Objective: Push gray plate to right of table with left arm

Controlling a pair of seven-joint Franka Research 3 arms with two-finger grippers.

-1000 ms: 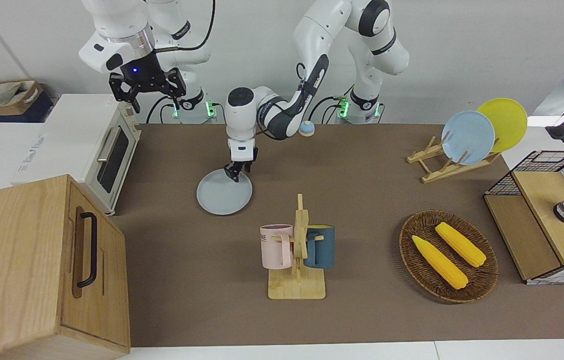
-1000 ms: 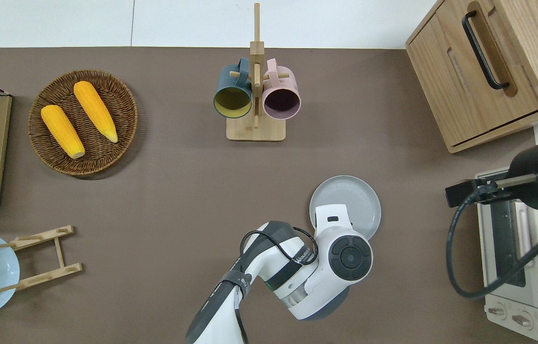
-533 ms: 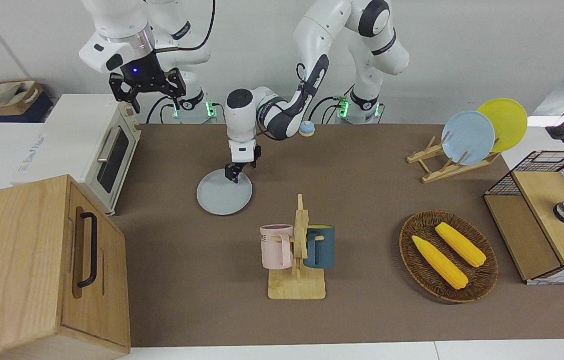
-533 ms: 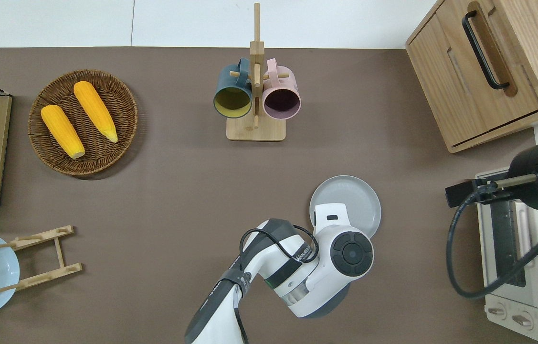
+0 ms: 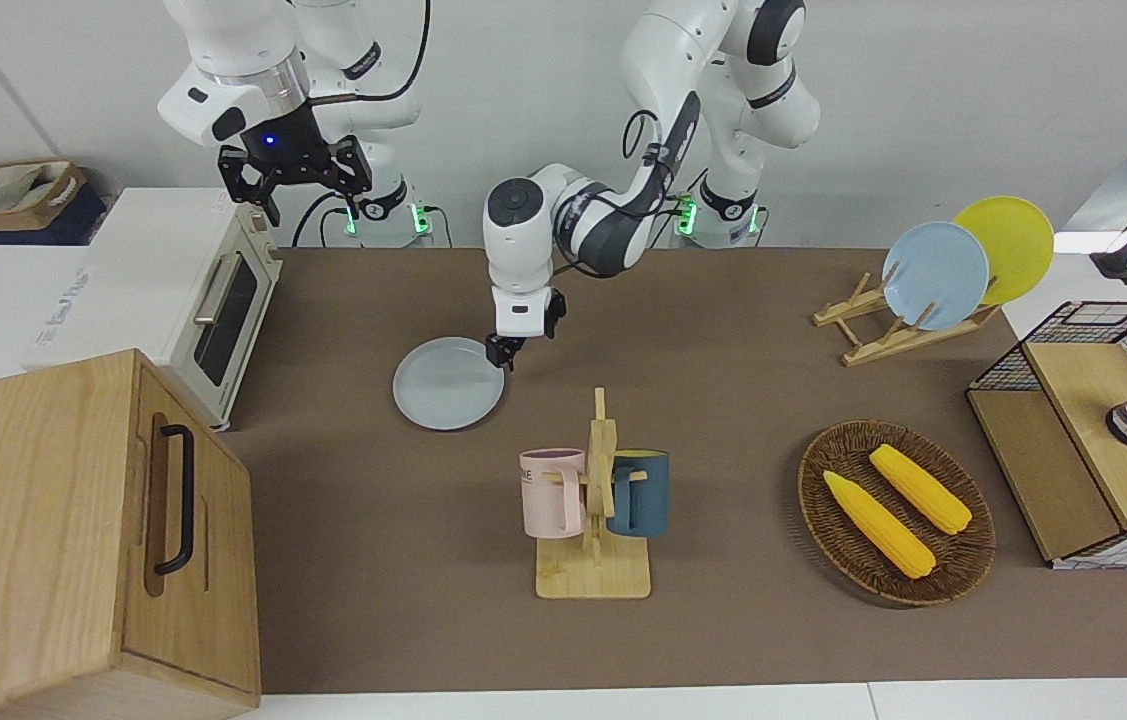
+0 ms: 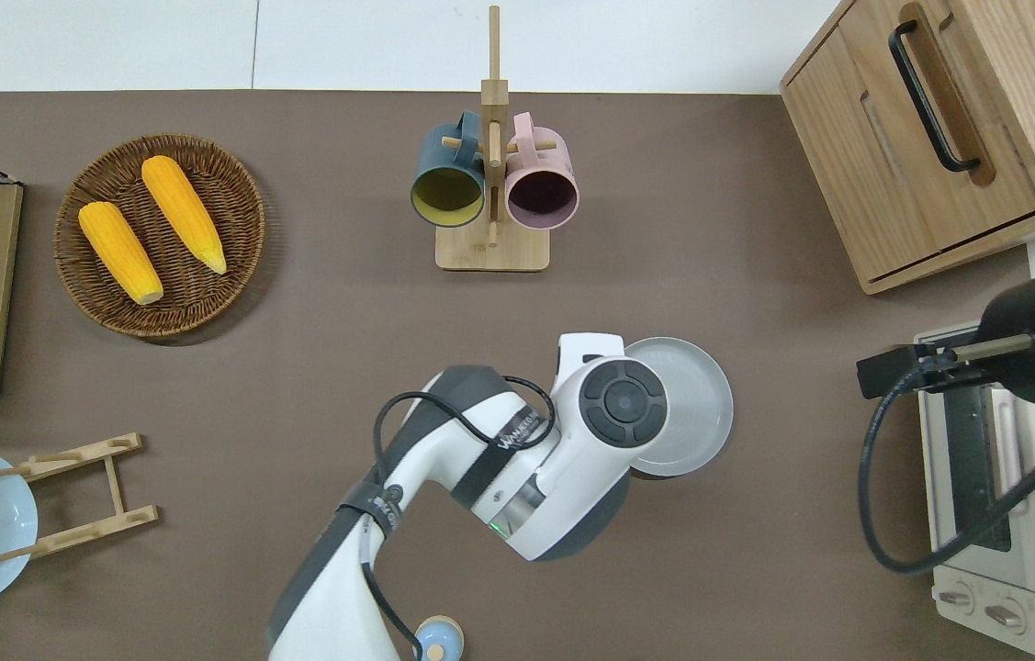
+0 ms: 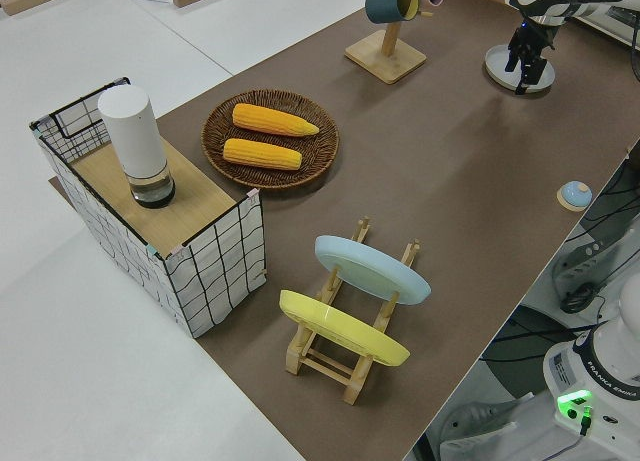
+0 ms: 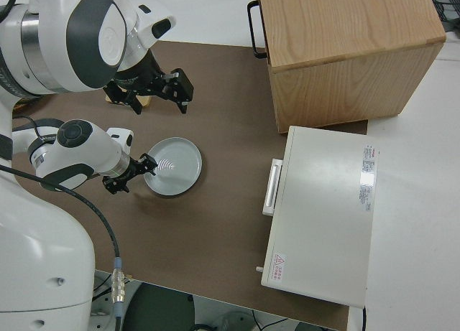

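- Front view: the gray plate [image 5: 447,384] lies flat on the table [image 5: 723,640], toward the right arm's end, between the toaster oven [image 5: 219,312] and the mug stand [image 5: 595,520], and nearer to the robots than the stand.
- Front view again: the left gripper [image 5: 505,352] points down at the plate's rim, on the side that faces the left arm's end of the table; its fingertips are a little above the rim's edge there.
- Right side view: the left gripper [image 8: 128,174] sits just beside the plate [image 8: 172,166], with its two fingers spread apart and nothing held between them.
- Overhead view: the wrist of the left arm [image 6: 563,441] covers the part of the plate [image 6: 687,404] nearest the left arm's end, so the fingertips are hidden; the rest of the plate shows clear toward the toaster oven [image 6: 1004,514].
- Left side view: the gripper [image 7: 528,59] stands upright over the plate [image 7: 505,69] edge.
- The right arm is parked, and its gripper [image 5: 291,180] has its fingers spread wide.
- A wicker basket [image 5: 898,515] with two corn cobs and a plate rack [image 5: 888,320] stand well apart from the plate, toward the left arm's end.
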